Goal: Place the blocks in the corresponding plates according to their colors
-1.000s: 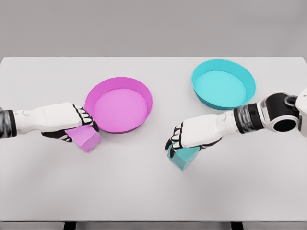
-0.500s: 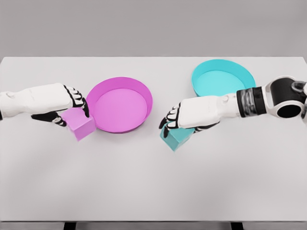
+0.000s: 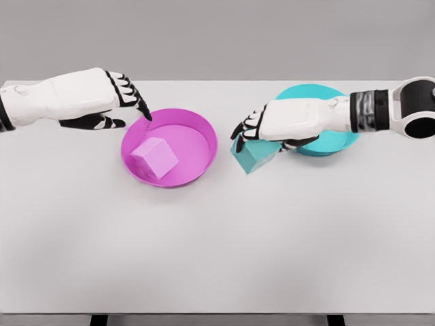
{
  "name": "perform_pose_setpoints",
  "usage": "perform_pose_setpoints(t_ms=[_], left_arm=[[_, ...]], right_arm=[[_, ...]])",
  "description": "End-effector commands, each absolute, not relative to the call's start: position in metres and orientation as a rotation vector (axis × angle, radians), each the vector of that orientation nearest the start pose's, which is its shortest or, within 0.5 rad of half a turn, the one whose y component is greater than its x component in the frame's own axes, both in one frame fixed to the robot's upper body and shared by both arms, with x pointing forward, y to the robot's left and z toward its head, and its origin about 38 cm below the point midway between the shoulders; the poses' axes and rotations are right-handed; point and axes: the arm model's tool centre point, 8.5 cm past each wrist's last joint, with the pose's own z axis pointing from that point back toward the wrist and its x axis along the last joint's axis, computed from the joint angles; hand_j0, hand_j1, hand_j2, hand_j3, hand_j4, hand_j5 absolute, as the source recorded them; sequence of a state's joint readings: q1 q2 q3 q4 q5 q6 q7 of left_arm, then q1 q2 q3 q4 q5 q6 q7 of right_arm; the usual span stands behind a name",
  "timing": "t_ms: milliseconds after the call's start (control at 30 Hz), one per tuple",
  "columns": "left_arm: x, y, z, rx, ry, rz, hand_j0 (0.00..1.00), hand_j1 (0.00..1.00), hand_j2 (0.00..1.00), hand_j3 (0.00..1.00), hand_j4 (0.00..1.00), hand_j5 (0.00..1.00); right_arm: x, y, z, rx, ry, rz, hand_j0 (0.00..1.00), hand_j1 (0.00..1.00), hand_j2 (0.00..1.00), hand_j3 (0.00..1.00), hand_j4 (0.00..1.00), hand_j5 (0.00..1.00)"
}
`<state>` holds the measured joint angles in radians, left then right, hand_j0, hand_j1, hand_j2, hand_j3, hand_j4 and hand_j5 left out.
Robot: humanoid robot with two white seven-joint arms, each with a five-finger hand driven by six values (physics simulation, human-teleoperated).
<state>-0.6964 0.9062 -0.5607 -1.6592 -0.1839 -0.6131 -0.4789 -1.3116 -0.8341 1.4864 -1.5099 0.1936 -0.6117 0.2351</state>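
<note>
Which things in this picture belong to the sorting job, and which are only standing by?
Belong to the job:
pink block, lying in the pink plate
teal block, held by the right hand
teal plate
left hand, open

Only there:
white table

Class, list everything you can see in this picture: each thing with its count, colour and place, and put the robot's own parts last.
Table: one, white, fills most of the view.
Pink plate: one, pink, left of centre on the table.
Pink block: one, pink, inside the pink plate.
Teal plate: one, teal, right rear, partly hidden by the right arm.
Teal block: one, teal, held in front of the teal plate's left side, not in it.
Left hand: one, white and black, open, above the pink plate's left rim.
Right hand: one, white and black, gripping the teal block.
</note>
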Motion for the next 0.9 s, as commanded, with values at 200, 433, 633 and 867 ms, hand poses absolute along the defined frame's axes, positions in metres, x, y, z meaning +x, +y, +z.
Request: perform_pose_setpoints(t_ms=[200, 433, 633, 867], left_arm=[[0.418, 0.31, 0.314, -0.572, 2.349, 2.696, 1.0, 1.0, 1.0, 1.0, 1.0, 1.0], [0.439, 0.379, 0.295, -0.778, 2.437, 2.85, 1.0, 1.0, 1.0, 1.0, 1.0, 1.0], [0.433, 0.42, 0.254, -0.751, 2.574, 2.98, 1.0, 1.0, 1.0, 1.0, 1.0, 1.0], [0.428, 0.413, 0.219, -0.694, 2.454, 3.117, 1.0, 1.0, 1.0, 1.0, 1.0, 1.0]], right_arm=[[0.459, -0.216, 0.279, 0.343, 1.904, -2.865, 0.57, 0.57, 0.57, 0.57, 0.57, 0.57], [0.483, -0.232, 0.288, 0.463, 1.942, -2.891, 0.57, 0.57, 0.57, 0.57, 0.57, 0.57], [0.503, -0.266, 0.289, 0.613, 1.964, -2.962, 0.57, 0.57, 0.57, 0.57, 0.57, 0.57], [0.513, -0.298, 0.282, 0.729, 1.937, -3.043, 0.57, 0.57, 0.57, 0.57, 0.57, 0.57]])
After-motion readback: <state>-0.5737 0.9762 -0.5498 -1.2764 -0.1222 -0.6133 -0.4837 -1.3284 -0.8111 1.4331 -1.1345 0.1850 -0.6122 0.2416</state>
